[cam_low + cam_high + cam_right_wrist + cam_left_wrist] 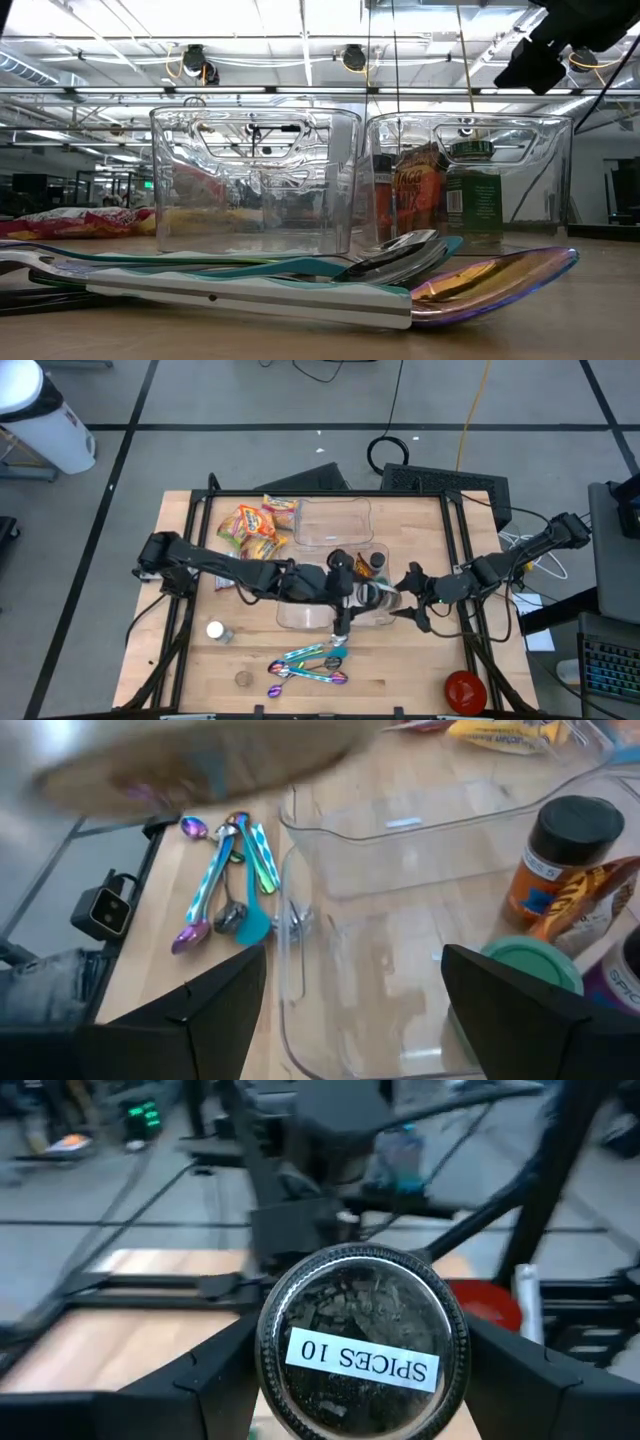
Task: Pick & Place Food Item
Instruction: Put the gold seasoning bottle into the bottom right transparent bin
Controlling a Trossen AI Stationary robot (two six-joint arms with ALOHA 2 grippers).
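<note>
left gripper [350, 1380] is clenched on the spice jar [360, 1345], fingers clamped against its sides with the "spices 10" label on its base facing the wrist camera. in the high view the jar [368, 592] is held over the right end of the near clear bin [300, 616], high above the bottles standing there, but whether the step is lifting it out, setting it in or handing it over to the right gripper, i cannot tell from one moment. to do it well i keep the grip firm, since smooth glass will likely slip if tilted, and let go only once the jar is securely supported. right gripper [350, 1010] hangs spread wide and empty just beside the bin's right end, near the left wrist, so i watch the gap between the arms. hidden or poor: the low view shows the bins, the items in one, the snack packets, a gripper and the spoons [300, 280] in front, not the held jar; the jar's exact height above the bin floor is unclear, and its contents look like dark flakes, probably dried herb. the snack packets [255, 525] by the far bin sit untouched.
</note>
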